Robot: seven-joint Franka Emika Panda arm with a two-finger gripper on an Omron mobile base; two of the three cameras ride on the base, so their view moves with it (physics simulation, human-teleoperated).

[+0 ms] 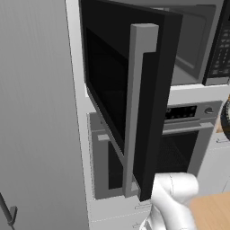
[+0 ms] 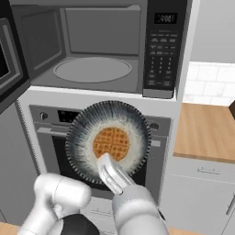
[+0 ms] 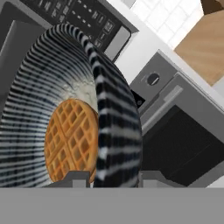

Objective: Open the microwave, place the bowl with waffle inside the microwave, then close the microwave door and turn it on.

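While gripped, bowl [image 2: 108, 137] tilts toward camera.

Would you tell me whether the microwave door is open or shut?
Open: the microwave door stands swung out left, and the microwave cavity with its turntable is exposed.

My left base camera sits behind me to my left and looks forward, close up against the swung-open black microwave door with its grey vertical bar handle [image 1: 137, 112], which blocks much of its sight of the cavity. My right base camera rides behind me to my right and faces straight into the open black built-in microwave [image 2: 98, 50] from near. Both share the grey oven with the horizontal handle [image 2: 50, 133] below and my white arm rising at the bottom. My hand camera, rolled hard sideways, looks along my fingers, very close to the striped blue-and-white ribbed bowl [image 3: 109, 109] and the oven front beyond.
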